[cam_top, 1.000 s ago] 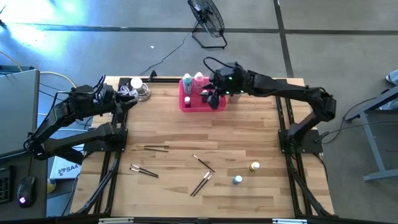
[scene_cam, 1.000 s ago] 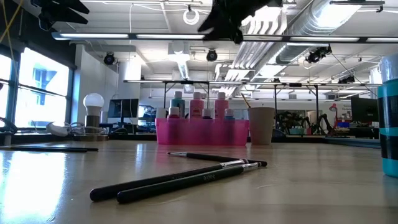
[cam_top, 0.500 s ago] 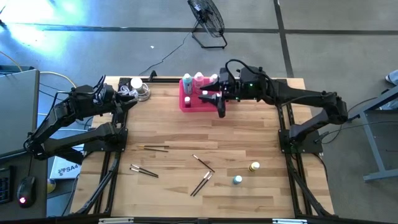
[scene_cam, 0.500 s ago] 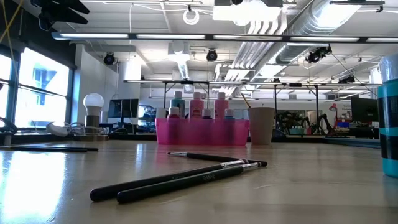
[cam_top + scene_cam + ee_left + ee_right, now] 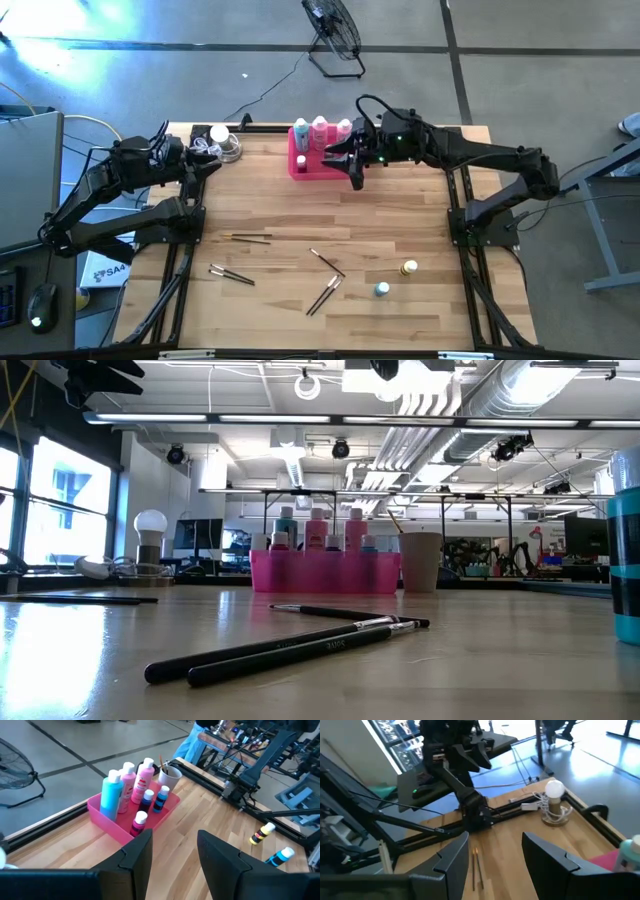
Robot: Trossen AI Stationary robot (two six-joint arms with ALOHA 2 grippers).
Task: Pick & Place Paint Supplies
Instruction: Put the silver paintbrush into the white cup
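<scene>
Wooden planks made up the desk, which filled the middle of the high view. At its upper left corner the left end effector waited, fingers parted with nothing between them. Close by, at that corner, a white bulb on a round base stood among loose cable. Off the desk's left edge lay a white card with dark lettering that looked like "SAA", too small to read with certainty.

Thin black paintbrushes lay across the lower centre of the frame: one level, a pair lower left, one slanting, and another pair below it. In the low view the nearest brush carried pale printing along its handle, unreadable.

At top centre the bright pink tray held three taller white-capped bottles, one teal and two pink, with printed labels too fine to read, plus tiny blue and dark red bottles. A pale beige cup stood just beside the tray's far end.

Over the tray's right part hovered the right end effector, fingers spread and empty, its arm hiding part of the tray from above. At lower right a tiny yellow bottle and a tiny teal bottle lay near each other on the desk.
</scene>
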